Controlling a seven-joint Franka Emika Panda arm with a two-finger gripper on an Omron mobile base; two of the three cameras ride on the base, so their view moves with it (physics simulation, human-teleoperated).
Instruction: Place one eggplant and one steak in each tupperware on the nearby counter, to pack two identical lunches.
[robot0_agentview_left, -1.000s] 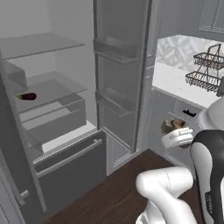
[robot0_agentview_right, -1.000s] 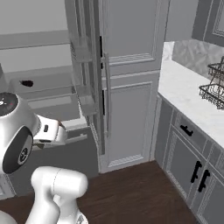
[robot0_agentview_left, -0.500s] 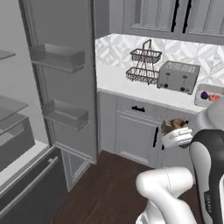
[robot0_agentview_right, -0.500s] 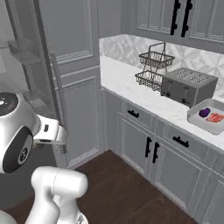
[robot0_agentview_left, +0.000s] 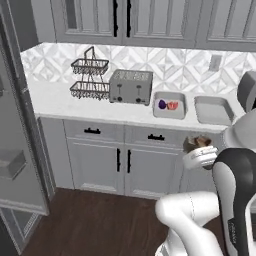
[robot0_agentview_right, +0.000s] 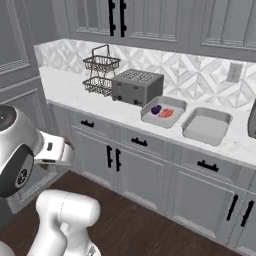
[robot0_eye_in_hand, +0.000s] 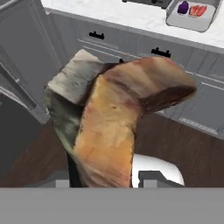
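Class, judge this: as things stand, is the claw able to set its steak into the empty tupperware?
Probably not yet: the claw holds its steak low before the cabinet doors, short of the empty tupperware; nothing blocks the tub.

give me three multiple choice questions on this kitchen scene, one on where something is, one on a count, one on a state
1. Where does the toaster stand on the counter?
A. between the wire rack and the tupperware holding food
B. right of both tubs
C. left of the wire rack

2. How many tubs hold food?
A. none
B. one
C. two

3. What is the state of the gripper?
A. open and bare
B. closed on an eggplant
C. closed on a steak

Answers:
1. A, both base views show the rack, then the toaster, then the filled tub along the counter.
2. B, one tub holds an eggplant and a red steak piece; the other tub is bare.
3. C, the hand view shows a brown and red meat slab held close before the camera.
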